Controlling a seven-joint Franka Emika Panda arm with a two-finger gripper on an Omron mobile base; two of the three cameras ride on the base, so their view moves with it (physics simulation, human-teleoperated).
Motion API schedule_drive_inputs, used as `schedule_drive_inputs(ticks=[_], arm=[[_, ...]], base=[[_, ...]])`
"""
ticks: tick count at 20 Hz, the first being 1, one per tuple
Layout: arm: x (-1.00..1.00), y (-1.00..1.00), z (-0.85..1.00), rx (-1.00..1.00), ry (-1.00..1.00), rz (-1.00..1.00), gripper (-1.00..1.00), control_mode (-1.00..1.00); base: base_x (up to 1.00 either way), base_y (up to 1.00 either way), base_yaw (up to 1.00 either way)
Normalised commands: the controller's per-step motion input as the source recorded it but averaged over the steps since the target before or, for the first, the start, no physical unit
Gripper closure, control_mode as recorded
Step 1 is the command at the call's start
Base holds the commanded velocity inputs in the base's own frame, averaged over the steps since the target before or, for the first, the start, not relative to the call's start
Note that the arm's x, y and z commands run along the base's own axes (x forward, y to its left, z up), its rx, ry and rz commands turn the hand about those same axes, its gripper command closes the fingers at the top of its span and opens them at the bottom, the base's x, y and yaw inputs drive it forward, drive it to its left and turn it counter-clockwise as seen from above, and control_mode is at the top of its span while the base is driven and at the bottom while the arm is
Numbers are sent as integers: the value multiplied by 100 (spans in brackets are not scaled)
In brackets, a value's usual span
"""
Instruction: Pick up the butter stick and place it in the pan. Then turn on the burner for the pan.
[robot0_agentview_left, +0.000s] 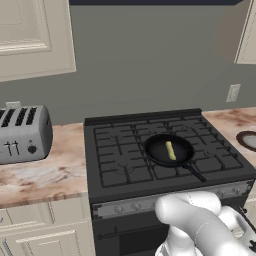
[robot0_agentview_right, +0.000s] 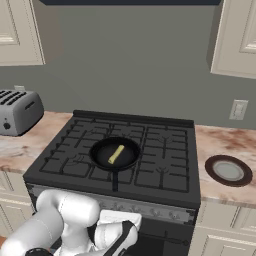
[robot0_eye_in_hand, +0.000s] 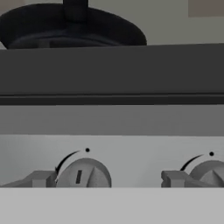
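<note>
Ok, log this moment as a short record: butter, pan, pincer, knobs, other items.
butter stick: lying inside the pan
pan: on the stove grates, handle toward the front
pincer: open, fingertips flanking a knob on the front panel
second knob: to its right in the hand view
toaster: counter, left of stove
dish: counter, right of stove

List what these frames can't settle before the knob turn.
- Fingers: the pale band across the hand view's bottom hides their lower part, so whether they touch the knob is unclear.
- Butter: hidden in the hand view behind the pan wall.
- Knob markings: too small in the base views.
- Second knob: cut by the right edge.
</note>
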Motion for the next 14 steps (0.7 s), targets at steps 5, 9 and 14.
schedule_drive_inputs(ticks=[5,9,14], arm=[[0,35,0,0,4,0,-100,-100],[0,32,0,0,2,0,-100,-100],[20,21,10,0,1,0,-100,-100]], base=[[0,0,0],[0,0,0],[0,0,0]])
